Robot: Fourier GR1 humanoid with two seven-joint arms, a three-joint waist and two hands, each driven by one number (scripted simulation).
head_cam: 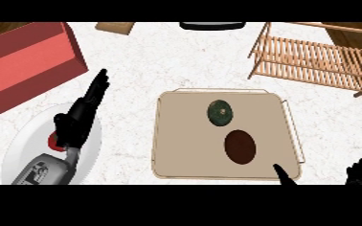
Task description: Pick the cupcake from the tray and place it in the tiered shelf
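Note:
A beige tray [184, 163] lies in the middle of the counter. On it sits a small round dark green squash-like item, and nearer to me a dark brown oval cupcake, seen from above. The wooden tiered shelf [311, 57] stands at the far right. My right hand [283, 176] comes in at the lower right, its thumb over the tray's near right corner and its fingers [354, 172] spread apart at the edge; it is open and holds nothing. My left hand [76, 119] rests open on the left with its fingers pointing away.
A white plate [28, 143] with a red item [52, 141] lies under my left hand. A red box [35, 60] stands at the far left. A black object [212, 25] and a wooden piece [115, 27] sit at the far edge.

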